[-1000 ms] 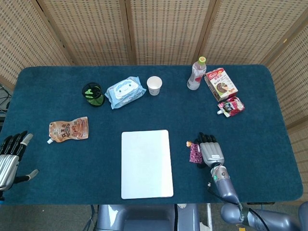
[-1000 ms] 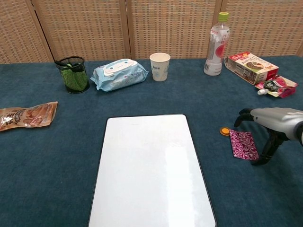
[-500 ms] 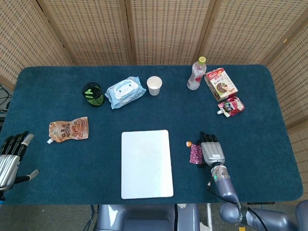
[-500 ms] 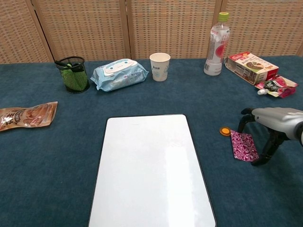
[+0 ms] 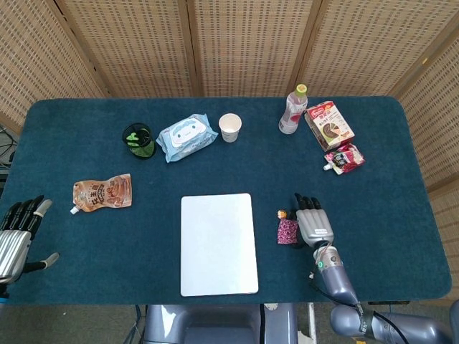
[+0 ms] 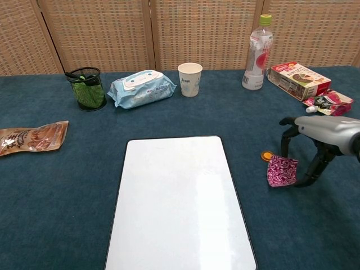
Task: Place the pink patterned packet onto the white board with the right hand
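Near the desk's front edge, right of centre, the right hand (image 6: 320, 140) arches over the pink patterned packet (image 6: 282, 171), fingers (image 6: 289, 142) pointing down on its far side and thumb (image 6: 314, 169) coming in from the right. The packet looks crumpled and lifted off the cloth at one edge, so I judge it pinched, though contact is not fully clear in either view. It sits well right of the white board (image 6: 179, 202), not on it. A small orange cap (image 6: 266, 156) lies just beside the packet toward the board.

Risks from here, as I judge them:
- Grip is shallow, on a soft floppy packet. It could slide out between the fingertips during the lift or the carry leftward.
- The packet may fold or hang unevenly and drag on the blue cloth if the lift is low.
- The orange cap is in the path. A low sweep could knock it onto the board.
- Releasing too early would land the packet half on, half off the board's right edge.
- The board surface looks slick. A push while releasing could shift it.

The left hand (image 5: 16, 235) rests spread and empty at the desk's front left corner, out of the way.
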`<action>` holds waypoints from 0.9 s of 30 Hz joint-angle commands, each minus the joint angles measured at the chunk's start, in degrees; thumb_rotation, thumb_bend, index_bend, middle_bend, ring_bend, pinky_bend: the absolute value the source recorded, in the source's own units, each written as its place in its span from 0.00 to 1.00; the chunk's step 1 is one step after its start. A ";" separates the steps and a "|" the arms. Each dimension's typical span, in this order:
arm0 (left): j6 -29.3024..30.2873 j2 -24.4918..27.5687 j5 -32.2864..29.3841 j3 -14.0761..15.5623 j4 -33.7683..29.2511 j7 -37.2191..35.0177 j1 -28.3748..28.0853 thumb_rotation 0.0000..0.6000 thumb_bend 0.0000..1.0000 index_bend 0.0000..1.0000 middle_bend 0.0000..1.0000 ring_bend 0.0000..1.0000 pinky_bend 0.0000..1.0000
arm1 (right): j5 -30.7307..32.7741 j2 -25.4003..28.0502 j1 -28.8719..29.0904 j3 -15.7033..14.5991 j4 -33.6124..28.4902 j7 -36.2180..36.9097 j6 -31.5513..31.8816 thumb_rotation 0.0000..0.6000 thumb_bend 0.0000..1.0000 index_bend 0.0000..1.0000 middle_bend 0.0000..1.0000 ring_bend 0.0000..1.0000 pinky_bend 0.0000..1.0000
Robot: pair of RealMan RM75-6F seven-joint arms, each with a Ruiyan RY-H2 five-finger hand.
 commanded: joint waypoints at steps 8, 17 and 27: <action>-0.76 0.35 -0.71 -0.19 0.23 -1.19 -0.38 1.00 0.00 0.00 0.00 0.00 0.00 | 4.98 -2.44 8.23 5.35 -7.36 -10.99 4.64 1.00 0.14 0.47 0.00 0.00 0.00; -2.03 0.80 -1.84 -0.56 0.87 -2.93 -0.99 1.00 0.00 0.00 0.00 0.00 0.00 | 13.63 -10.92 16.44 9.47 -5.44 -18.46 7.70 1.00 0.13 0.47 0.00 0.00 0.00; -3.19 1.04 -2.64 -0.71 1.47 -4.25 -1.54 1.00 0.00 0.00 0.00 0.00 0.00 | 17.60 -18.03 21.40 10.14 0.43 -20.90 9.13 1.00 0.00 0.01 0.00 0.00 0.00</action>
